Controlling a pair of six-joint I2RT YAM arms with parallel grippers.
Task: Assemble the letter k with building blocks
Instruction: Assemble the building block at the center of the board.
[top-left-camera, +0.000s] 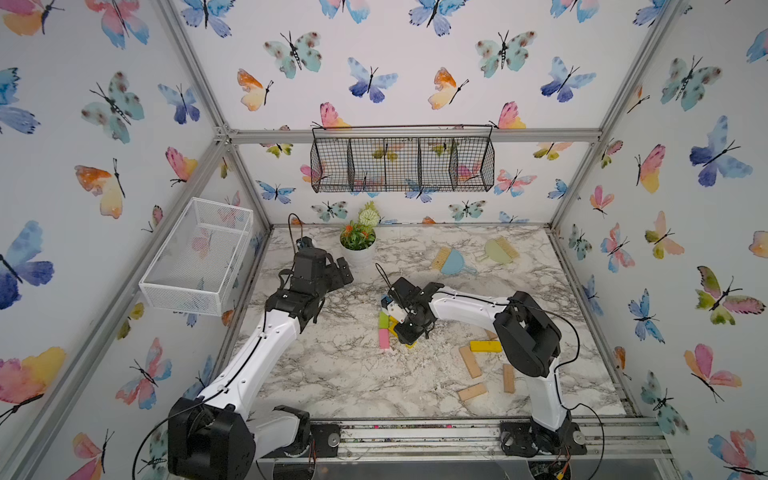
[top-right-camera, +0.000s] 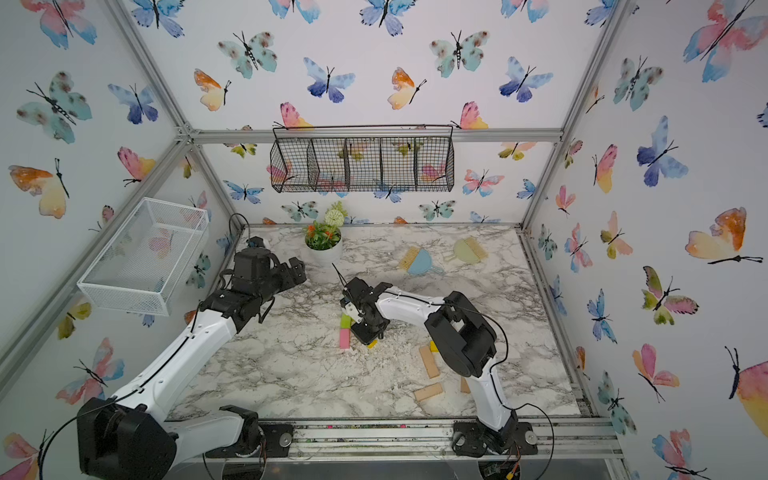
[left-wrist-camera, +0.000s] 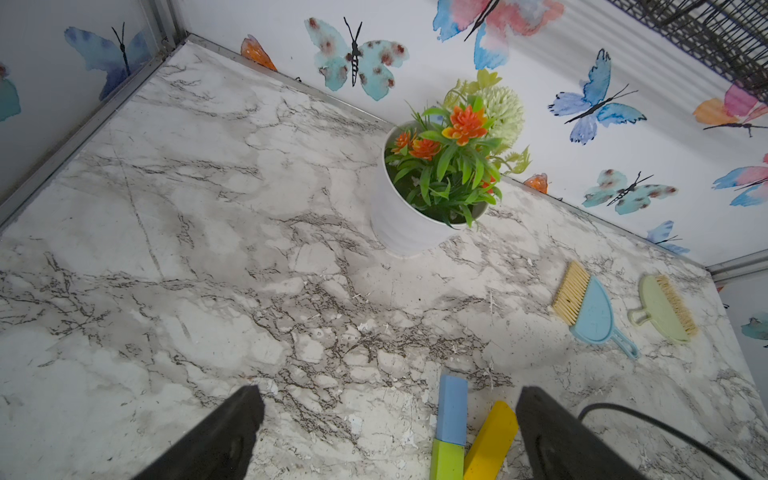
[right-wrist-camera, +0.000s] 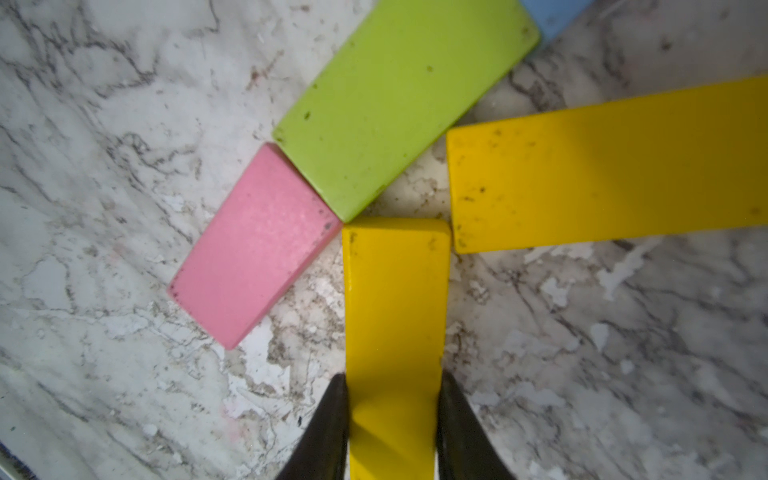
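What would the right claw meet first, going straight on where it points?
Likely the marble table, just below the flat yellow bar that the right claw grips.

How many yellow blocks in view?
3. One flat yellow bar clamped in the right gripper; a second lies beside the flat green bar; a third lies loose near the right arm. More may be hidden.

The left pincer was held raised and extended, its jaws spread wide. The right pincer was pointed downward from a bent wrist, clamped on a yellow block.
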